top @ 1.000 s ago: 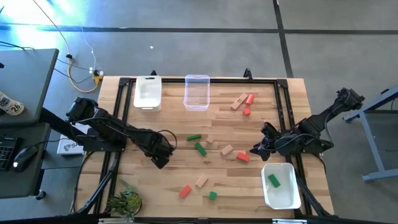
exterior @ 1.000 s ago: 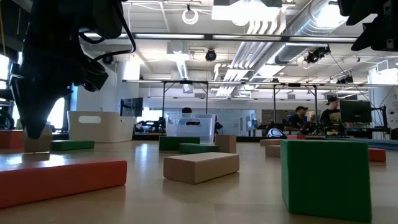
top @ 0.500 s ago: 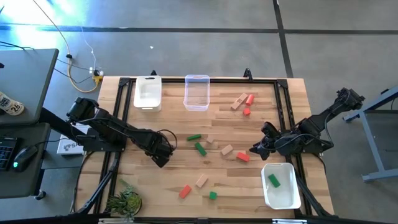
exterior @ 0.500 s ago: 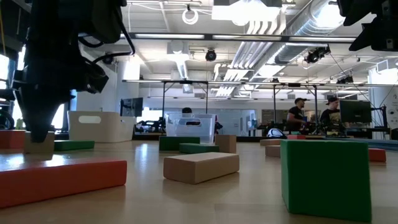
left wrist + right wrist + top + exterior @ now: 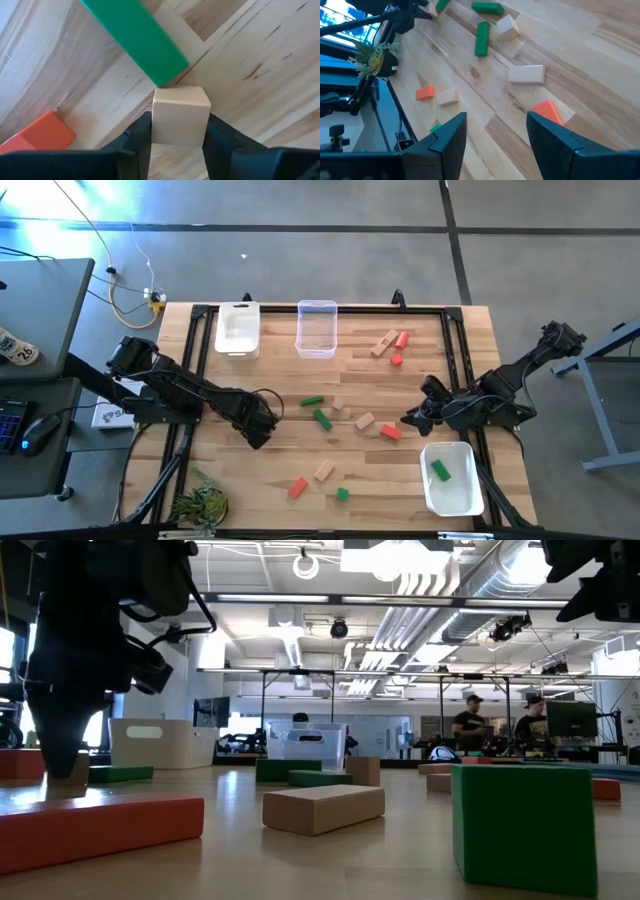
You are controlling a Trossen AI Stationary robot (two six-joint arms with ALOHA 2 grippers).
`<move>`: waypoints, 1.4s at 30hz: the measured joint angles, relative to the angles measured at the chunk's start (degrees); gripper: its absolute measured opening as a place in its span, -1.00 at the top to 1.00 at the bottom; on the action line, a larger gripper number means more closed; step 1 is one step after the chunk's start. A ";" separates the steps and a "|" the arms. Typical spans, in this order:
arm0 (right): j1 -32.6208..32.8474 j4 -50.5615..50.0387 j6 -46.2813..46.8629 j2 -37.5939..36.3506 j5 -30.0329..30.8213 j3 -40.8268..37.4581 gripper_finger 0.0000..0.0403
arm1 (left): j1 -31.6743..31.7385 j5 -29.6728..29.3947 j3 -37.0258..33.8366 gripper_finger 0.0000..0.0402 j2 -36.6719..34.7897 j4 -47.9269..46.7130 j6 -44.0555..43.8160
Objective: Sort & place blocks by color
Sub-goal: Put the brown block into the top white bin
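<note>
Your left gripper (image 5: pixel 179 131) pinches plain wood cube (image 5: pixel 180 115), table's 8 o'clock. Right gripper (image 5: pixel 496 131) spread, 4 o'clock. White tub (image 5: pixel 447 493) at 5: 1 green block (image 5: pixel 440 470). White tub (image 5: pixel 237 330) and clear tub (image 5: pixel 316 328) at 12: contents seemingly nil.

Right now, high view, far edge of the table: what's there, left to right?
White tub → clear tub → plain wood block → red-orange block.
</note>
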 joint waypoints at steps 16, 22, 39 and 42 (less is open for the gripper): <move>-0.25 8.19 -3.18 -0.02 8.26 0.02 0.04 | 3.76 -4.28 1.09 0.46 -14.18 -0.77 3.52; -3.22 15.36 -12.02 -0.01 10.54 0.04 0.04 | 10.69 -9.10 1.09 0.46 -23.57 -0.47 7.81; -16.91 38.26 -38.83 -0.02 14.50 0.04 0.04 | 40.18 -15.76 1.10 0.43 -32.31 0.04 31.11; -19.06 39.24 -40.56 -0.02 14.13 0.04 0.04 | 44.64 -15.74 1.10 0.42 -31.47 0.04 34.68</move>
